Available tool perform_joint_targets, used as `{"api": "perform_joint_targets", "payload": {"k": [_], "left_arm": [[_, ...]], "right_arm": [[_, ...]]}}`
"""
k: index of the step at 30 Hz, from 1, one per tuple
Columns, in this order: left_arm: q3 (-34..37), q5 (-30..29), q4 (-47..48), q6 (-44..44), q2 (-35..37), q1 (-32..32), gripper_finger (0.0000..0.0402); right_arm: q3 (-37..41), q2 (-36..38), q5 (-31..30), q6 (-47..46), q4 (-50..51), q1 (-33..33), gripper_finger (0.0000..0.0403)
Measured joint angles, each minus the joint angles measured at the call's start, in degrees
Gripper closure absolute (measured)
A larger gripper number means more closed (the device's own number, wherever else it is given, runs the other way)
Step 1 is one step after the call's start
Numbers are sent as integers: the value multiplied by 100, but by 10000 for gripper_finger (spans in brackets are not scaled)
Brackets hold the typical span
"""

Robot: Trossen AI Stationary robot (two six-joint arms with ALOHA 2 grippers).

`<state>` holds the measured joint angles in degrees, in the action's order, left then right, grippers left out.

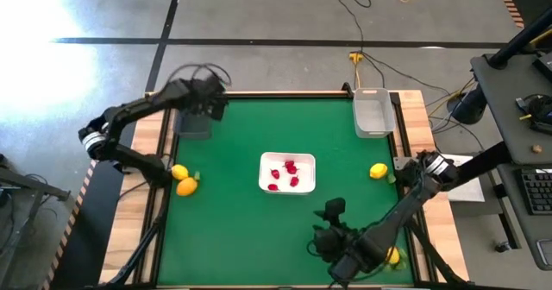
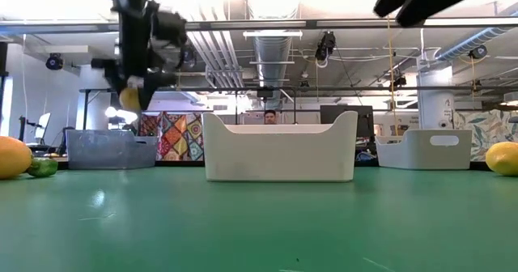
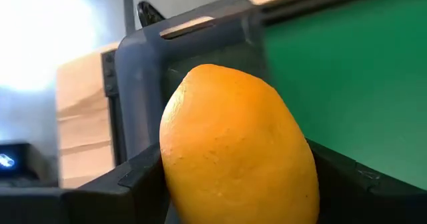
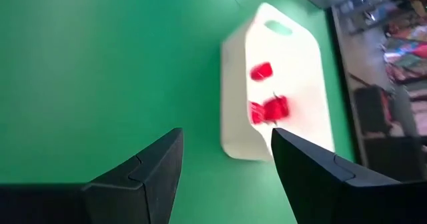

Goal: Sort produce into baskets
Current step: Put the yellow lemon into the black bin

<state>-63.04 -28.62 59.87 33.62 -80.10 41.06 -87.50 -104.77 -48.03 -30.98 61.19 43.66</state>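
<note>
Now left tool (image 3: 233,184) clamps orange lemon (image 3: 237,147) over dark bin (image 3: 187,44), bin mostly hidden; right tool (image 4: 227,171) spread, empty, white tray (image 4: 293,64) blurred.

Robotics lab: exposed ceiling ducts (image 2: 271,49), floor cables (image 1: 345,14), monitors (image 2: 340,114).

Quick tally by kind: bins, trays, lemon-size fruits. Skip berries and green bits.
Bins: 2, dark and clear
Tray: 1
Fruits: 5, four on the table, one in the left gripper
Total: 8
</note>
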Motion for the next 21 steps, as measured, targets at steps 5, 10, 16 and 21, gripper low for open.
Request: {"api": "perform_joint_targets", "payload": {"k": [5, 10, 16, 21], "left_arm": [[196, 529, -611, -461, -391, 1124, 148], [196, 643, -835, -847, -877, 1470, 148], [-97, 720, -986, -1028, -1525, 1676, 148], [-279, 771, -941, -1093, -2057, 1734, 148]], "right_arm": [[0, 2, 6, -103, 511, -301, 181], [2, 60, 44, -225, 857, -499, 181], [2, 223, 44, -144, 950, -606, 181], [2, 445, 18, -109, 1078, -621, 181]]}}
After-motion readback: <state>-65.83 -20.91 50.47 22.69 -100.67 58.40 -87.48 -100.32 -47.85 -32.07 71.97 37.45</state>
